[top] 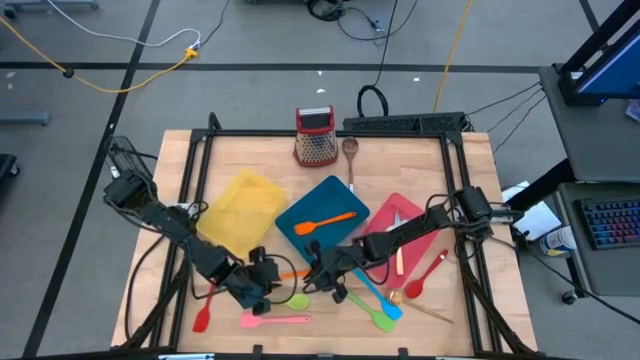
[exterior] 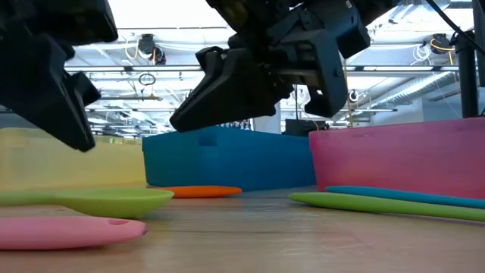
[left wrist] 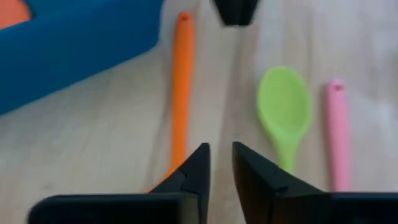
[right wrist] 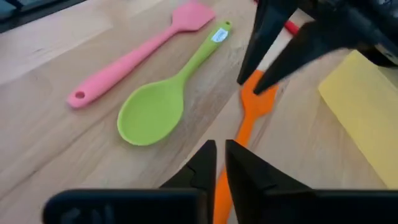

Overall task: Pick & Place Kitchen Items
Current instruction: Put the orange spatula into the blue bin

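Left gripper (top: 262,272) sits at lower centre-left of your high view, over the bare wood just below the flat yellow plastic tray (top: 240,205). Its wrist view shows you the two dark fingers (left wrist: 193,171) drawn close with a slim gap and nothing between them.

Beside it lies the long orange plastic spatula (left wrist: 181,87). Its long axis runs roughly left-right in your high view, along the lower edge of the teal-blue plastic tray (left wrist: 68,53). In the right wrist view its flat blade (right wrist: 256,98) points toward the left gripper's fingertips, which reach its edge. Most of it is hidden under the two grippers from above.

Right gripper (top: 318,270) faces the left one across that spatula, at lower centre. Its fingers (right wrist: 200,163) are nearly together too, empty, poised over the handle.

Below them, the lime-green plastic spoon (right wrist: 163,99) lies with its bowl toward the right gripper and its labelled handle slanting away. The pink plastic spatula (right wrist: 127,57) lies alongside it, nearly parallel, hanging-hole end near the spoon's bowl.

A second, shorter orange spatula (top: 325,222) rests inside the teal-blue tray, pointing left-right. Further right, a light-blue utensil (top: 380,297) and a green utensil (top: 368,305) slant down to the right, their upper ends covered by the right arm. Your low view is partly blocked by both dark grippers.
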You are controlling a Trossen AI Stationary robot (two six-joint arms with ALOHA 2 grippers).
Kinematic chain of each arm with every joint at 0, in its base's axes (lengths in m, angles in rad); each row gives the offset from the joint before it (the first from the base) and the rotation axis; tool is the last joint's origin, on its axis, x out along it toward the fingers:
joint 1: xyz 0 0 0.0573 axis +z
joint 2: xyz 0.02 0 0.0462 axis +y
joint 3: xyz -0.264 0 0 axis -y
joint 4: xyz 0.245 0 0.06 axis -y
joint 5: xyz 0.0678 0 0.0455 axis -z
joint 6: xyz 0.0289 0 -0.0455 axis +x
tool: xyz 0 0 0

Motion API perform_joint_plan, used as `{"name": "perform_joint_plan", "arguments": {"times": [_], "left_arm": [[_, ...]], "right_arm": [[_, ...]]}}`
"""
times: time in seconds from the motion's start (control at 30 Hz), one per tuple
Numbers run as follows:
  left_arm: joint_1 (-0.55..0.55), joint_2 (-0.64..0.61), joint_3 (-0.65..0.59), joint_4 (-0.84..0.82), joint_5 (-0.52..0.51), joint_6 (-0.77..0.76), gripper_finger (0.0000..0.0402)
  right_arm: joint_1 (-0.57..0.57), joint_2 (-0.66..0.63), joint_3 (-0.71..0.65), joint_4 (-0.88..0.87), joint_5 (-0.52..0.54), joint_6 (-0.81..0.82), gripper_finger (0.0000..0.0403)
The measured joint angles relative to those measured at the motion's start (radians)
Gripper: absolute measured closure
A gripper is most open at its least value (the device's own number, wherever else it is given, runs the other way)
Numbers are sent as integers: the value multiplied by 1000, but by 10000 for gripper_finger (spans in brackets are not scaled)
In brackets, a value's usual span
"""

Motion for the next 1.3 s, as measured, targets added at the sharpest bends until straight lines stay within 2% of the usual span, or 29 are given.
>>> {"name": "perform_joint_plan", "arguments": {"times": [0.17, 0.3, 0.6, 0.77, 1.1, 1.17, 1.3], "left_arm": [[36, 0, 0, -28, -9, 30, 264], [57, 2, 0, -25, -29, 51, 224], [75, 121, -2, -7, -1, 44, 211], [69, 165, 3, 10, 17, 14, 242], [68, 172, 0, 92, 36, 64, 383], [74, 172, -1, 104, 40, 61, 388], [85, 173, -1, 134, 53, 53, 368]], "right_arm": [[7, -33, 1, -1, 0, 110, 332], [19, -60, 1, -108, -1, 174, 311], [52, -84, 1, -270, 49, 347, 291], [37, -84, 1, -323, 55, 450, 291], [30, -60, -26, -323, 51, 554, 290], [27, -61, -33, -311, 52, 557, 290], [22, -61, -36, -320, 51, 557, 290]]}}
